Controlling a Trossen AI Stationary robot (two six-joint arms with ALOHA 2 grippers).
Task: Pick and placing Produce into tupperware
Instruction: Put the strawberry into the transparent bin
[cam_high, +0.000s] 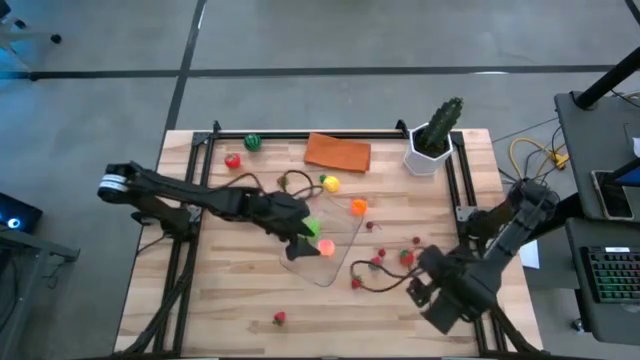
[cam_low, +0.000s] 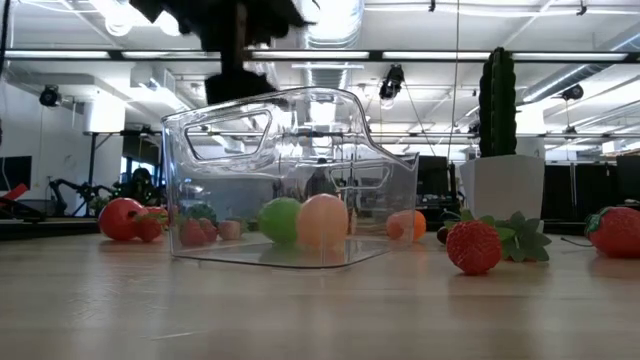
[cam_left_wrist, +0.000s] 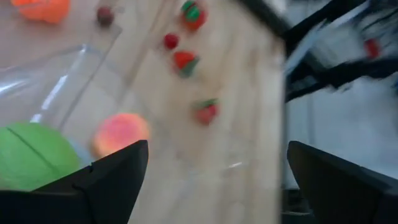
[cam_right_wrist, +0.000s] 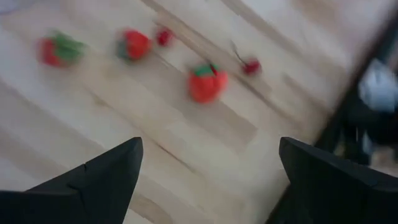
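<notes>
Both pincers wide open, empty: left pincer (cam_high: 300, 240) over tupperware (cam_high: 335, 262).

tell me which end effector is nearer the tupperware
Left. The left end effector hangs open over the tupperware, above the green and pink pieces; the right end effector is open, off to its side.

Grey concrete floor (cam_high: 330, 35) surrounded the table; ceiling strip lights (cam_low: 560, 55) lit the room; desk keyboard (cam_high: 612, 275) right.
</notes>
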